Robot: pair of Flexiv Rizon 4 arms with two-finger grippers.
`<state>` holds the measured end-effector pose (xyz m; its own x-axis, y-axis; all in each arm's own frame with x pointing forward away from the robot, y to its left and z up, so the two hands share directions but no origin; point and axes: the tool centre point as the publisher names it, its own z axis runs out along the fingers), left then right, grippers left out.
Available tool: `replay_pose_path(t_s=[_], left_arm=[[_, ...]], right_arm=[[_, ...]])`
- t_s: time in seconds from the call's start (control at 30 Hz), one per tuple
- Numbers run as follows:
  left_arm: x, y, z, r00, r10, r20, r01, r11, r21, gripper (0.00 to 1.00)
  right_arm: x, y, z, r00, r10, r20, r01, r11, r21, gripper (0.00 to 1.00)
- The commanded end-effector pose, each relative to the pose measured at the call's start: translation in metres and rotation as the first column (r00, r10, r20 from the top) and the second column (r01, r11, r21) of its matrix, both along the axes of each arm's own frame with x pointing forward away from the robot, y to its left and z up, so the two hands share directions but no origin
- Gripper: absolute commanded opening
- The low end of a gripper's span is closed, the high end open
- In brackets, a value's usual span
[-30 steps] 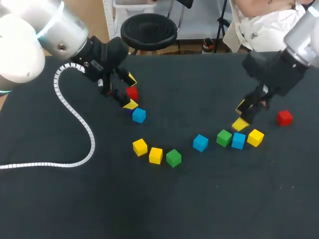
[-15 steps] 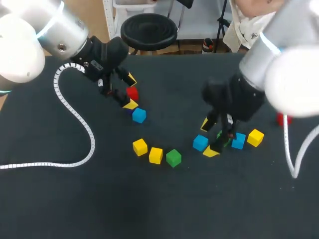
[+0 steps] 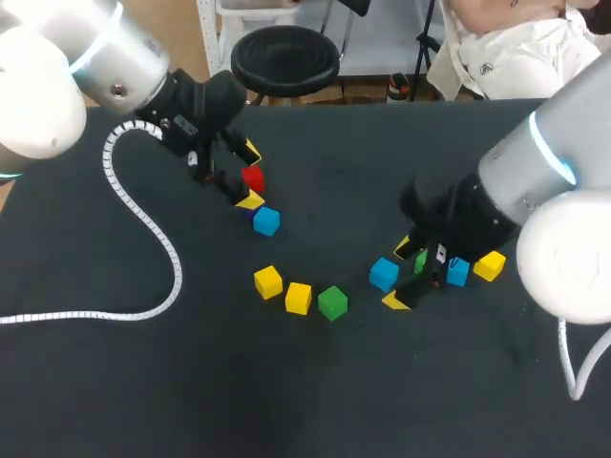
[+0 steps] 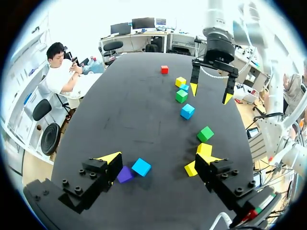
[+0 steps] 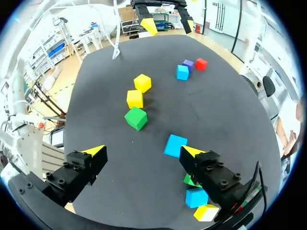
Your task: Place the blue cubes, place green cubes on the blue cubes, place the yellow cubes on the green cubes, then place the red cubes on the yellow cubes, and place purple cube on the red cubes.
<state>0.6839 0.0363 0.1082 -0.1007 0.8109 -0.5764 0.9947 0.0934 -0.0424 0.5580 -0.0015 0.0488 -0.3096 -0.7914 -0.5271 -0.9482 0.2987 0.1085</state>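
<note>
Head view shows right jaws spread wide beside a blue cube [image 3: 384, 274].

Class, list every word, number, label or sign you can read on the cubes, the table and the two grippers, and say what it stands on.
No text here can be read.
The cubes, such as the blue cube and green cube: plain faces, no print.
The table: no sign.
On the left gripper and right gripper: tiny pale marks on their bodies, too small to read.
</note>
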Motion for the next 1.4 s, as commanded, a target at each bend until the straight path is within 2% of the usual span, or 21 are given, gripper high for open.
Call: replay_pose_path(t_s=[0.03,0.2,0.5,0.93,1.4], left_arm=[[0.000,0.001,0.000,1.000,-0.001,0.001,0.001,1.000,-0.001,1.00],[0.000,0.001,0.000,1.000,-0.001,0.001,0.001,1.000,-0.001,1.00],[0.000,0.001,0.000,1.000,-0.001,0.001,0.001,1.000,-0.001,1.00],[0.000,0.001,0.000,1.000,-0.001,0.001,0.001,1.000,-0.001,1.00],[0.000,0.001,0.000,1.000,-0.001,0.001,0.001,1.000,-0.001,1.00]], right_arm=[[0.008,0.004,-0.008,1.000,-0.011,0.016,0.012,1.000,-0.013,1.00],[0.021,-0.002,-0.012,1.000,-0.008,0.000,0.008,1.000,0.000,1.00],[0.034,-0.008,-0.033,0.997,0.019,-0.071,-0.016,0.999,0.046,1.00],[0.054,0.002,-0.051,0.991,0.056,-0.123,-0.054,0.998,0.018,1.00],[0.060,0.007,-0.064,0.990,0.031,-0.138,-0.031,1.000,0.003,1.00]])
